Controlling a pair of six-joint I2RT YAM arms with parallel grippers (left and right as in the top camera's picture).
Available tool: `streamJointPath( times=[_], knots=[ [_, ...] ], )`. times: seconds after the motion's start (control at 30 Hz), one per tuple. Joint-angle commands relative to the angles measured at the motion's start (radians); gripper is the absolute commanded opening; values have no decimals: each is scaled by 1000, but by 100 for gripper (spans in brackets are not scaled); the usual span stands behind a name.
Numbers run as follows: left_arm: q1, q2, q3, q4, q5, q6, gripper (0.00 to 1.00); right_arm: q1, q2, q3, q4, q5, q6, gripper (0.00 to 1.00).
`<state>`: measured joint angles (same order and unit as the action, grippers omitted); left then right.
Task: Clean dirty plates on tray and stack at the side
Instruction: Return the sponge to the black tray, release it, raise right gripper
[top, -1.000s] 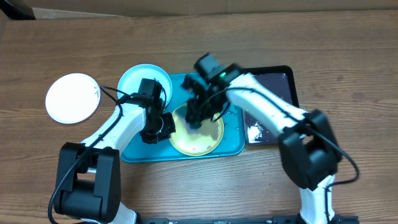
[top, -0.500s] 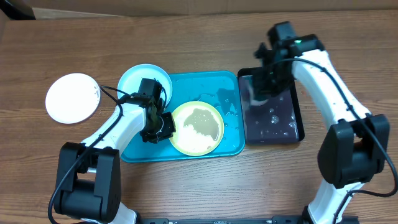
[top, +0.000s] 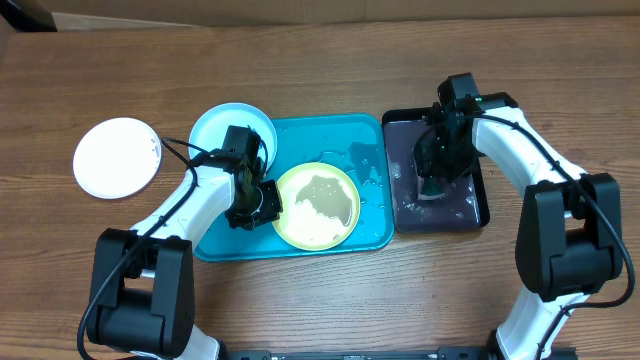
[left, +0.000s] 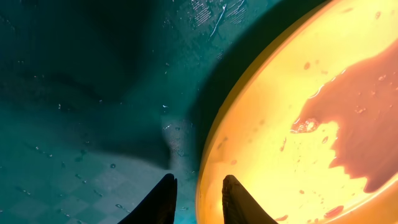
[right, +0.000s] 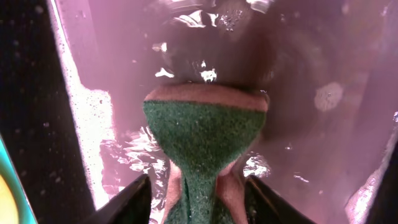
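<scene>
Yellow plate (top: 317, 205) sits by the tray's (top: 365, 130) front edge, apparently wiped. Our right pincer (top: 435, 185) gapes around the sponge (right: 202, 134) in the black tray (top: 484, 210). Our left pincer (left: 199, 193), apart, straddles the plate's rim; next we should clamp and lift.

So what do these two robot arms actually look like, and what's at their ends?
Both the left arm and right arm have smooth white links joined by chunky black joints, with thin black cables looping alongside. The left gripper and right gripper each end in two dark, tapered fingers.
</scene>
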<state>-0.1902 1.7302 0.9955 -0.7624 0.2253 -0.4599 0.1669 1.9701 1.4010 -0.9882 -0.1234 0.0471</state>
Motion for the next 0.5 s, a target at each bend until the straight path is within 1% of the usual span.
streamJointPath(
  times=[0.0,0.1,0.23,0.3,0.37,0.4,0.47],
  knots=[
    [-7,11,-1,1,3,11,27,-12,-16,62,-18,-2,9,52],
    [-7,11,-1,-1,4,11,28,-37,-16,151,-64,-12,10,59],
    [-7,11,-10,2,3,11,28,-93,-16,248,-87,-7,40,82],
    [-7,11,-15,4,4,11,27,-132,-16,273,-87,-8,68,88],
    [-7,11,-19,5,4,11,28,-179,-16,284,-87,-8,106,92],
    [-7,11,-20,5,4,11,28,-204,-16,283,-92,-8,127,100],
    [-7,11,-21,8,4,11,29,-241,-16,282,-91,-8,133,100]
  ],
)
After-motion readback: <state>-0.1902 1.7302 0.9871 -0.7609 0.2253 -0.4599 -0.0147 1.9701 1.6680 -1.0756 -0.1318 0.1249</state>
